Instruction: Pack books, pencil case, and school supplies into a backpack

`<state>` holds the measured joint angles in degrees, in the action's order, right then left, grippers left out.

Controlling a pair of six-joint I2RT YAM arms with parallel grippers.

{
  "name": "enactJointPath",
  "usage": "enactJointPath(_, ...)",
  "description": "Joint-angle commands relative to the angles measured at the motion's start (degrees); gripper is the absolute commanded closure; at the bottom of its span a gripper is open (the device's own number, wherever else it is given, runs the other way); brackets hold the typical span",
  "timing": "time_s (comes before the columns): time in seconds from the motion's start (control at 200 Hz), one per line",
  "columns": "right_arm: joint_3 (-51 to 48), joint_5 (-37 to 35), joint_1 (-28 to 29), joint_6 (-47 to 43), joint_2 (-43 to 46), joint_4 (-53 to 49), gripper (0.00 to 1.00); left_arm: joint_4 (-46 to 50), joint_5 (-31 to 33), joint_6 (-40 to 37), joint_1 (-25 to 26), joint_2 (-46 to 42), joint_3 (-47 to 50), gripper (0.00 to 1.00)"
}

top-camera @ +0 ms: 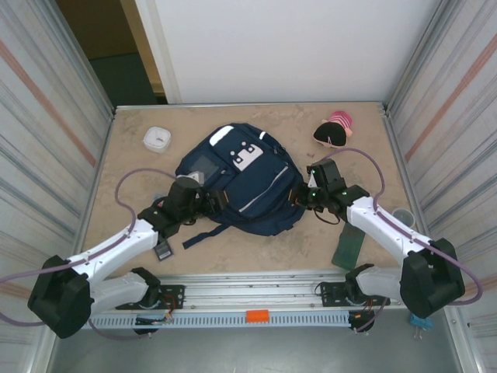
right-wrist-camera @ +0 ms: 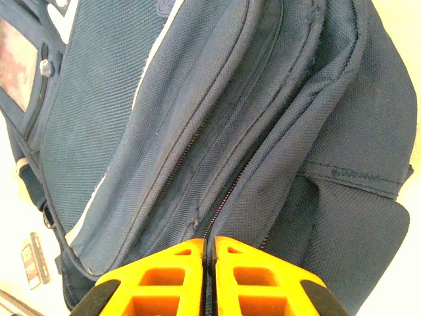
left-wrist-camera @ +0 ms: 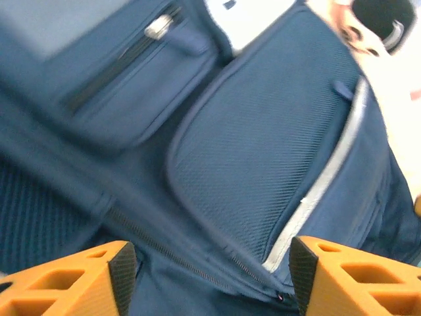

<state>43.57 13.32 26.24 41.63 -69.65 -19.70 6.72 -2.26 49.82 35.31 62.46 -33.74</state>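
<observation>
Mid-table, top view: large navy fabric backpack (top-camera: 241,183), left gripper (top-camera: 206,200) and right gripper (top-camera: 305,194) at its sides. Thin dark green book (top-camera: 347,249) by near-right edge and small flat black rectangle (top-camera: 162,249) near-left are not yet packed. Left wrist: fingers (left-wrist-camera: 122,266) spread, holding nothing. Right wrist: fingers (right-wrist-camera: 181,266) pressed together on zip line; zips look shut, so prob. early.

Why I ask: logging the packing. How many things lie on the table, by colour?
Navy: 1, backpack
White: 1, small box
Pink and black: 1, pouch
Dark green: 1, book
Black: 1, small flat item
Grey: 1, round thing at right edge
Total: 6
</observation>
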Motion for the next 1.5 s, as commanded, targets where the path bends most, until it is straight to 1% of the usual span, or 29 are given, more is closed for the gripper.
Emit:
enactJointPath(0.0, 0.97, -0.01, 1.37, 0.3, -0.14, -0.41, 1.0, 4.08, 0.13, 24.43, 0.02, 0.47, 3.33, 0.36)
enactJointPath(0.06, 1.08, -0.47, 2.08, 0.38, -0.38, -0.4, 1.0, 3.61, 0.19, 28.7, 0.67, 0.36, 4.51, 0.35)
enactJointPath(0.125, 1.01, -0.75, 2.79, 0.63, -0.79, -0.27, 1.0, 3.49, 1.51, 31.71, 1.34, 0.01, 5.56, 0.35)
enactJointPath(0.226, 0.99, -0.93, 3.93, 1.33, -1.5, 0.59, 1.0, -2.97, 2.26, 34.23, 1.28, 0.18, 8.86, 0.37)
enactJointPath(0.321, 1.15, -1.07, 4.93, 1.7, -2.14, 1.15, 1.0, -7.04, 1.21, 35.92, 0.9, 2.05, 10.35, 0.39)
enactJointPath(0.361, 1.25, -1.19, 5.43, 2.06, -2.27, 1.35, 1.0, -7.56, 0.96, 36.1, 0.9, 3.22, 10.19, 0.44)
enactJointPath(0.416, 1.17, -0.74, 6.15, 2.75, -2.34, 1.99, 1.0, -7.77, 1.02, 36.12, 0.87, 4.71, 9.69, 0.57)
enactJointPath(0.481, 1.07, -0.25, 7.31, 3.45, -2.23, 2.55, 1.0, -7.98, 2.01, 36.02, 0.69, 6.26, 9.17, 0.7)
enactJointPath(0.601, 1.43, -1.43, 10.41, 4.37, -1.43, 1.86, 1.0, -9.89, 1.96, 34.48, -3.26, 8.47, 8.61, 0.87)
enactJointPath(0.682, 0.87, -2.01, 12.64, 5.68, -0.93, 3.42, 1.0, -10.73, 1.23, 31.33, -7.27, 9.58, 7.12, 0.93)
enactJointPath(0.777, 0.67, -0.9, 14.78, 7.72, -2.78, 7.94, 1.0, -10.61, -0.98, 26.82, -12.54, 11.58, 3.62, 0.96)
enactJointPath(0.907, 3.94, -1.69, 19.12, 9.64, -8.33, 13.47, 1.0, -10.29, -4.24, 22.23, -18.29, 15.19, -1.4, 0.95)
enactJointPath(0.967, 6.42, -3.21, 21.08, 10.14, -11.16, 14.45, 1.0, -10.17, -5.91, 21.6, -20.38, 16.26, -2.99, 0.92)
enactJointPath(1.027, 8.35, -5.71, 22.47, 11.6, -14.01, 15.17, 1.0, -10.38, -6.7, 21.83, -21.36, 15.59, -3.4, 0.81)
enactJointPath(1.102, 9.7, -5.59, 22.97, 12.49, -17.26, 18.0, 1.0, -7.32, -6.8, 21.24, -21.35, 12.38, -4.0, 0.67)
enactJointPath(1.158, 10.65, -5.89, 23.28, 12.69, -18.8, 18.66, 1.0, -3.3, -7.57, 21.52, -20.7, 9.11, -4.2, 0.6)
enactJointPath(1.263, 11.94, -7.35, 24.5, 11.9, -20.06, 19.47, 1.0, 3.01, -7.29, 25.0, -17.66, 0.83, -1.66, 0.52)
enactJointPath(1.328, 12.43, -8.09, 25.19, 10.68, -20.33, 19.88, 1.0, 6.19, -6.51, 28.76, -15.48, -4.03, 0.71, 0.5)
enactJointPath(1.383, 12.98, -8.48, 25.73, 9.56, -20.38, 19.89, 1.0, 6.89, -5.92, 32.59, -13.36, -7.47, 3.08, 0.49)
enactJointPath(1.493, 14.03, -8.18, 26.36, 7.83, -20.88, 19.61, 1.0, 6.83, -4.3, 40.22, -7.91, -11.18, 6.57, 0.46)
